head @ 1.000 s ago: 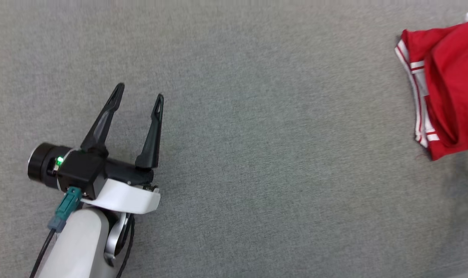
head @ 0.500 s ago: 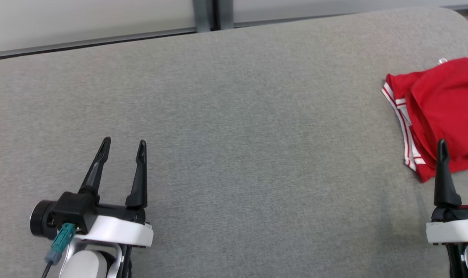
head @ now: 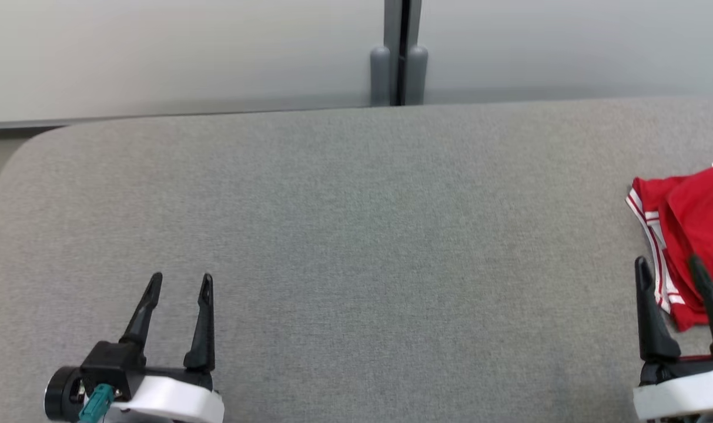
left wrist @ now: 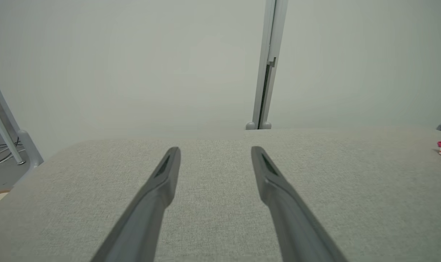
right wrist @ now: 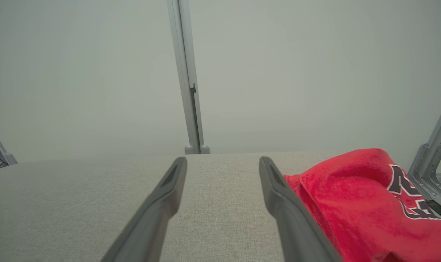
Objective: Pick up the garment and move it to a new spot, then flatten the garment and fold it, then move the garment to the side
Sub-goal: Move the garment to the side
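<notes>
Garment count is one: a red garment (head: 700,223) with white stripes lies bunched at the right edge of the grey padded table (head: 356,235), just ahead of the right gripper (head: 666,261). Two grippers show, the left gripper (head: 181,281) well apart from the cloth, both with jaws spread wide and nothing between them. One grey post (head: 398,59) rises behind the table's far edge.

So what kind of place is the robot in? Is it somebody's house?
Probably a robot test room, not a house. The grey cloth-covered table is backed by plain pale panels joined at a grey post, and a red garment lies on it.
</notes>
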